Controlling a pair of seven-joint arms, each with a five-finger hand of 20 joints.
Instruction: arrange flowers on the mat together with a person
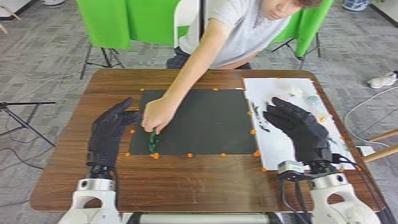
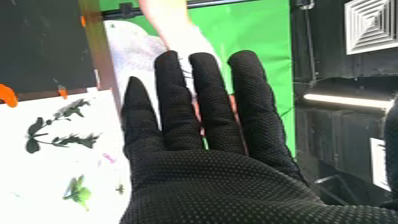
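Your left hand (image 1: 107,132) is over the table (image 1: 204,185), by the near-side corner of the dark mat (image 1: 213,120), its fingers extended and relaxed. Your right hand (image 1: 300,131) is over the white sheet (image 1: 266,87), fingers straight and spread slightly apart; the wrist view shows them the same way.

Just inside your left hand, a person's hand (image 1: 158,112) reaches down from across the table and grips a green sprig (image 1: 153,145) against the mat. The sprig lies between your two hands, much nearer the left one.

Beside your right hand, the wrist view gives you dark leafy sprigs (image 2: 34,145) on the sheet, with a bright green sprig (image 2: 80,194) near them and a small pink piece (image 2: 108,158) between those and your fingers. Just beyond your right fingertips in the head view is a pale piece (image 1: 293,91), probably a flower head, though it is too small to be certain. Orange markers (image 1: 155,156) line the mat's edges between your hands.
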